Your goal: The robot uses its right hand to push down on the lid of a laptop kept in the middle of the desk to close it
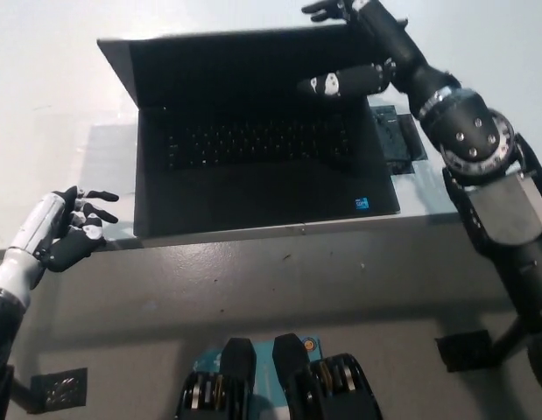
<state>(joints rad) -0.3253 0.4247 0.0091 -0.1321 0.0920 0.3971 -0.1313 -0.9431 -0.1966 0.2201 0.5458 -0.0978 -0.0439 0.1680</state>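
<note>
Off the table's near left corner the white left hand rests, fingers spread, holding nothing. The open black laptop sits mid-table, its lid tilted partway forward. At the lid's top right corner, the black right hand hooks over the edge, fingers apart.

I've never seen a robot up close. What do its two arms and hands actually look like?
They differ. The white left hand has a white back and wrist, with dark palm and fingertips. The black right hand is dark all over except for a pale patch near one fingertip. Its black right arm is built of thick rounded joints with small bolt heads, a silvery ring at the wrist, and a grey metal plate.
</note>
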